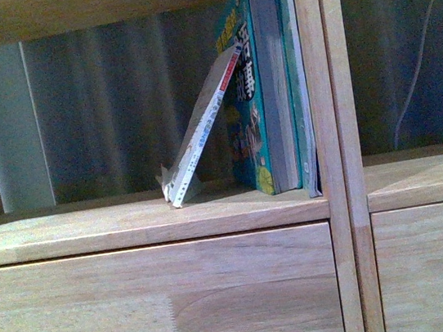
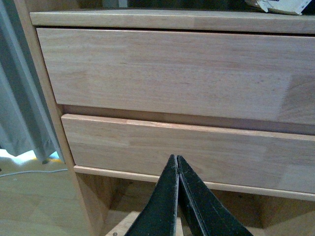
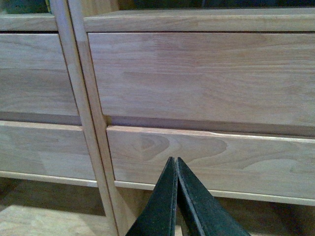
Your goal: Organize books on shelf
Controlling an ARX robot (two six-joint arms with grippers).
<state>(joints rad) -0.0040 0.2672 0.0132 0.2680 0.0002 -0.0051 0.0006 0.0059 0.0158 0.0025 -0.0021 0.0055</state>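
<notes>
Left gripper – jaws pressed together, holding nothing. Right gripper – same, jaws together, nothing held.

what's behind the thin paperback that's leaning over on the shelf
The thin paperback leans against the thick teal book, which stands upright beside a slim teal book at the divider. The paperback covers part of the thick book's cover, so that part is hidden.

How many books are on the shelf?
3. A thin white book leans tilted against a thick teal book standing upright. A slim teal book stands between that one and the divider. Nothing else shows in this cubby.
</notes>
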